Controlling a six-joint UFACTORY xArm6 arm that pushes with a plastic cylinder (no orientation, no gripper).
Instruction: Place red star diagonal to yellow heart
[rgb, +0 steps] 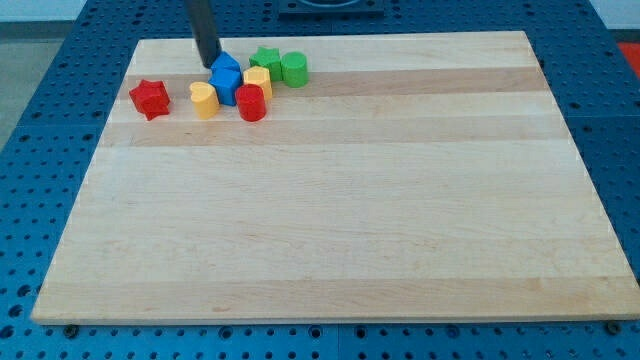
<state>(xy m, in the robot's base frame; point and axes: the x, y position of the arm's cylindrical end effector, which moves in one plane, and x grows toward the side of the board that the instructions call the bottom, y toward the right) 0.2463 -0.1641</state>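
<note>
The red star (149, 98) lies near the board's top left, apart from the other blocks. The yellow heart (204, 100) sits just to its right, with a small gap between them. My tip (208, 62) is beyond the yellow heart, at the upper left of the blue blocks, close to the upper blue block (225, 66). The tip touches neither the red star nor the yellow heart.
A tight cluster sits right of the heart: two blue blocks (226, 86), a red cylinder (251, 103), a yellow block (259, 80), a green star (266, 60) and a green cylinder (294, 68). The wooden board (340, 200) lies on a blue perforated table.
</note>
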